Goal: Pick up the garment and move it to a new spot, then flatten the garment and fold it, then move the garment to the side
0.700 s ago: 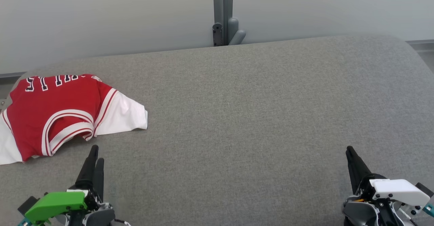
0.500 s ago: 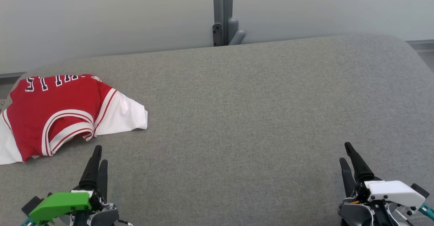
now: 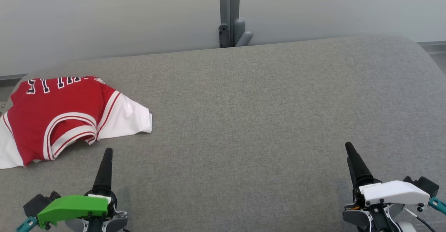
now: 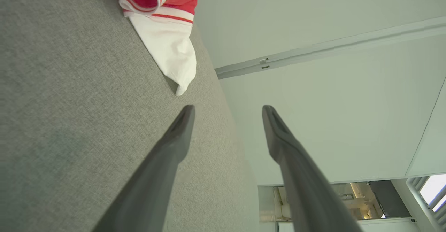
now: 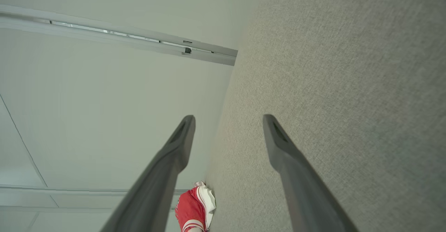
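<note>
The red basketball jersey (image 3: 59,117), with white sleeves showing under it, lies on the grey fabric-covered counter (image 3: 244,120). It sits ahead of the left tool (image 3: 106,154) and mostly to that tool's left. Its long axis runs crosswise to the tool's fingers. The striped neck opening faces the tool, and one white sleeve (image 3: 129,118) reaches out ahead and slightly to the tool's right.

In the left wrist view, the sleeve's corner (image 4: 179,85) lies just past the fingertips of the left tool (image 4: 226,111). It is near them but not touching. The jaws there stand wide apart with nothing between them.

The right tool (image 3: 349,147) is well apart from the jersey, far off to its right. The jersey (image 5: 193,207) shows small at the bottom of the right wrist view. That tool (image 5: 228,120) is also released and empty. Both wrists are rolled so that each pair of fingers stacks one above the other. From the head camera each pair therefore reads as a single dark spike.

The left arm is clearly the nearer one. Any next contact with the jersey would likely fall to it, reaching forward and a little leftward, while the right arm would have to cross most of the counter. The jersey looks folded and set to one side, though I cannot be sure how far the task has got.
</note>
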You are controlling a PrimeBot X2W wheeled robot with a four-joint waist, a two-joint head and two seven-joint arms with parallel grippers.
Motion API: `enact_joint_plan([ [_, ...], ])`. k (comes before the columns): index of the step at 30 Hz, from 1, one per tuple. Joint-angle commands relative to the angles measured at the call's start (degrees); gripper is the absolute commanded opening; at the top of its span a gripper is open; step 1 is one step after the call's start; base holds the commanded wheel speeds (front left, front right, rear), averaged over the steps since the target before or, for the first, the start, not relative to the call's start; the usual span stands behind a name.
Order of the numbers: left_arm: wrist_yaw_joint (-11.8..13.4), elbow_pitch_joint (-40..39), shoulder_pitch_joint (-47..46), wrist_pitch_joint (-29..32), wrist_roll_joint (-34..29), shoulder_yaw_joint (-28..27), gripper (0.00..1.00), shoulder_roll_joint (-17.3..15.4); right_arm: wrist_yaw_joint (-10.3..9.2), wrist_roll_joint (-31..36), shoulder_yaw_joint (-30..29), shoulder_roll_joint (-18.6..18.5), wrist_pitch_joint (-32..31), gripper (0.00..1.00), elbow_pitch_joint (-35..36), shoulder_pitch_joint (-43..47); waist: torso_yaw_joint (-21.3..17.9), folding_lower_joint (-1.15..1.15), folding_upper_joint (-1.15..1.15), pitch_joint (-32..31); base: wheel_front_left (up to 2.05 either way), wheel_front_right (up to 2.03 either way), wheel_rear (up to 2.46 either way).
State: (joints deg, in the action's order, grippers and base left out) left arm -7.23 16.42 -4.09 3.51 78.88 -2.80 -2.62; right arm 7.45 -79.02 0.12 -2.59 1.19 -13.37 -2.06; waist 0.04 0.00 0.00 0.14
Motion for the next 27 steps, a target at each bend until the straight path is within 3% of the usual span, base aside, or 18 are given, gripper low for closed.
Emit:
enact_joint_plan([
  [1,-0.09,-1.67,-0.47,-0.65,-3.01,0.28,1.0,-0.27,0.01,3.09,0.55,-0.32,0.71,1.0,1.5,-0.63,0.03,0.0,0.0,0.0,0.0,0.0,0.0],
  [9,-0.12,-5.44,0.54,-2.77,-15.66,1.56,1.0,-0.09,0.01,13.27,2.82,-0.35,2.28,1.0,3.12,-0.35,0.23,0.0,0.0,-0.02,0.0,0.0,0.0],
  [18,-0.11,-7.47,1.87,-4.98,-24.79,2.85,1.0,-0.06,0.02,23.22,5.16,-0.56,3.88,1.0,4.79,0.02,0.52,0.0,0.0,-0.04,0.0,0.0,0.0],
  [27,2.4,-9.05,2.6,-6.96,-33.84,4.95,1.0,-0.11,0.02,31.17,7.47,-1.04,5.35,1.0,5.12,0.6,0.8,0.0,0.0,-0.29,0.0,0.0,0.0],
])
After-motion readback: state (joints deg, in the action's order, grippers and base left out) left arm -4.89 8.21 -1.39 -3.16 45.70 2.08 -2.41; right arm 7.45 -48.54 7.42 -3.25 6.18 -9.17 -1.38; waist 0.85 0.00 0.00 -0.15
